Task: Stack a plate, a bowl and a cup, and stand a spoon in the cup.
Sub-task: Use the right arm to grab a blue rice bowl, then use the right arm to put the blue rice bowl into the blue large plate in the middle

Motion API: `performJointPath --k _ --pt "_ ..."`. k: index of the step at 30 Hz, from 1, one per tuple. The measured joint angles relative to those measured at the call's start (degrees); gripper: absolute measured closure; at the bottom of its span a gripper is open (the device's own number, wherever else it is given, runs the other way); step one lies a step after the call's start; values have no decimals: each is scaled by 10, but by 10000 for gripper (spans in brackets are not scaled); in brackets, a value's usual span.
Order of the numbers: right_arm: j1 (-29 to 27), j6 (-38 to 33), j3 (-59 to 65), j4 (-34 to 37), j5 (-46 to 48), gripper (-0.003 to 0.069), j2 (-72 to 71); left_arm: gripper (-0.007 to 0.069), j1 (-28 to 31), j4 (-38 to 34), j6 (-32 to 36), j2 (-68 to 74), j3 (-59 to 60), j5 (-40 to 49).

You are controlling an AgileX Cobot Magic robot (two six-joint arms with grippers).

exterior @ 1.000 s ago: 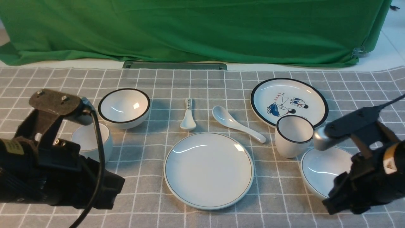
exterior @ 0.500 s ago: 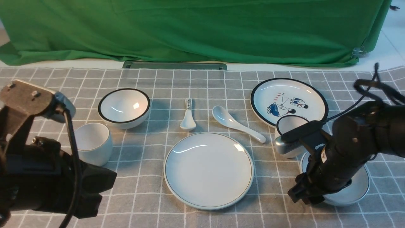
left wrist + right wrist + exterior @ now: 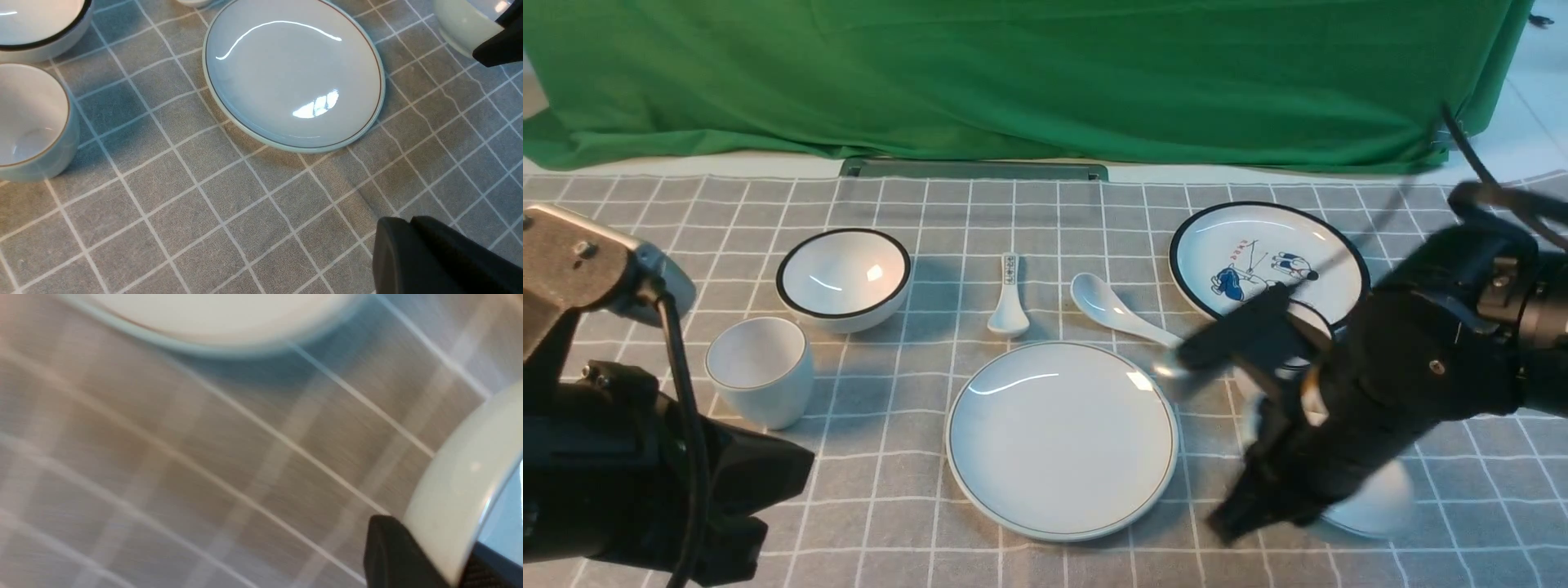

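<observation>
Operator: Bowl (image 3: 1376, 500) location and grip status?

Technician: The right end effector (image 3: 443, 561) is clamped on the bowl rim. One black finger (image 3: 392, 555) bears on the outer wall and the other sits on the inner side. In the front view the bowl is a white smear low under the right arm. It is to the right of the plate (image 3: 1062, 437), with a strip of cloth between them. Whether it rests on the worktop (image 3: 890, 498) or hangs clear cannot be told (that area is motion-blurred).

Operator: Left end effector?

Technician: The left end effector (image 3: 768, 490) hovers over the near left of the worktop. Its wrist view shows only a black tip, but it is shut.

Operator: Other task items, working outward?

Technician: The cup (image 3: 758, 367) stands upright, mouth up, just beyond the left end effector. The plate lies flat at centre. The spoon (image 3: 1107, 309) lies scoop up just beyond the plate's far right edge, with its handle running toward the right arm.

Operator: Non-task items?

Technician: A black-rimmed bowl (image 3: 843, 278) stands behind the cup. A blue-patterned spoon (image 3: 1009, 302) lies to the left of the white spoon. A cartoon plate (image 3: 1258, 245) sits at far right, partly hidden by the right arm.
</observation>
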Motion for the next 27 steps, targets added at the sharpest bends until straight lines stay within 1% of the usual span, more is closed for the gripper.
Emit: performJointPath --k 1,2,6,11,14,17,23,25,26,27 --pt "4 2 -8 1 -1 577 0 615 0 0 0 0 0 0" --pt "40 4 -42 4 -8 577 5 615 0 3 0 0 0 -1" --pt "74 -2 -123 9 -10 577 62 615 0 6 0 0 0 -1" --pt "76 -24 -224 8 -5 577 186 615 0 23 -10 0 0 2" --pt "76 -30 -268 9 9 577 233 615 0 29 -14 0 0 4" --pt "76 -33 -296 9 16 577 262 615 0 30 -15 0 0 4" --pt "78 -38 -311 5 22 575 283 615 0 33 -15 0 0 4" --pt "79 -38 -313 3 22 548 287 615 0 36 -15 0 0 4" --pt "79 -38 -313 5 23 509 291 615 0 37 -15 0 0 3" --pt "79 -38 -313 10 23 446 295 615 0 38 -15 0 0 2"
